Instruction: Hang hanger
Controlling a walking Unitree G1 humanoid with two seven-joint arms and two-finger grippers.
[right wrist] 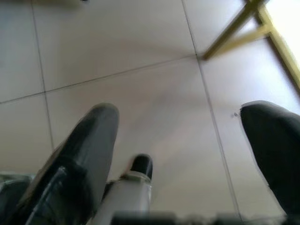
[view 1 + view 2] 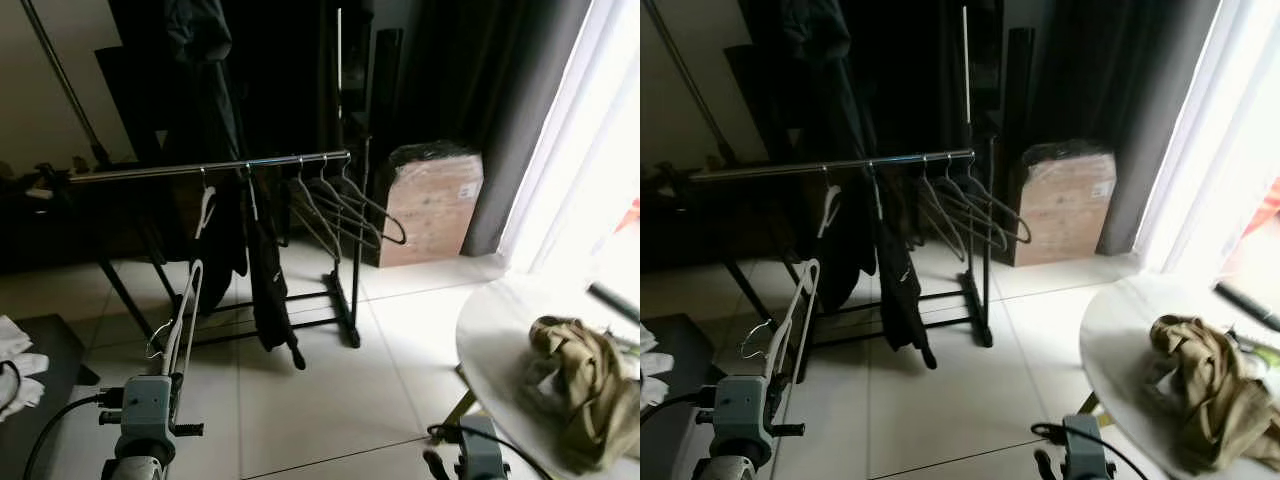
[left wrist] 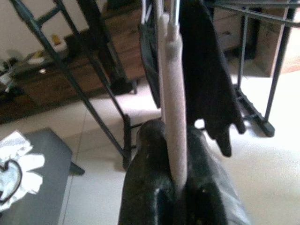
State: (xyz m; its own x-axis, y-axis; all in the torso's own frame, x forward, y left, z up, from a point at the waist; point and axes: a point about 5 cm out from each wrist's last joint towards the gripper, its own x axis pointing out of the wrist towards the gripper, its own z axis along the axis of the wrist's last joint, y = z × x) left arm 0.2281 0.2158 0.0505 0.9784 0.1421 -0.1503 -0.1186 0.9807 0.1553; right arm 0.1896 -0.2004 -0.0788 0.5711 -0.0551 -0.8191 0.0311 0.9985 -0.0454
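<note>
Clothes rack [image 2: 350, 250] stands ahead of you, chrome rail [image 2: 150, 172] running left to right, above and beyond left gripper [image 3: 176, 187]. Left gripper clamped tight on white hanger [image 2: 185, 315]; its long axis points up toward rail, hook [image 2: 158, 340] low on left side. Left arm nearer. Right gripper [image 1: 180, 140] wide open, empty, over floor tiles [image 1: 140, 56].
</note>
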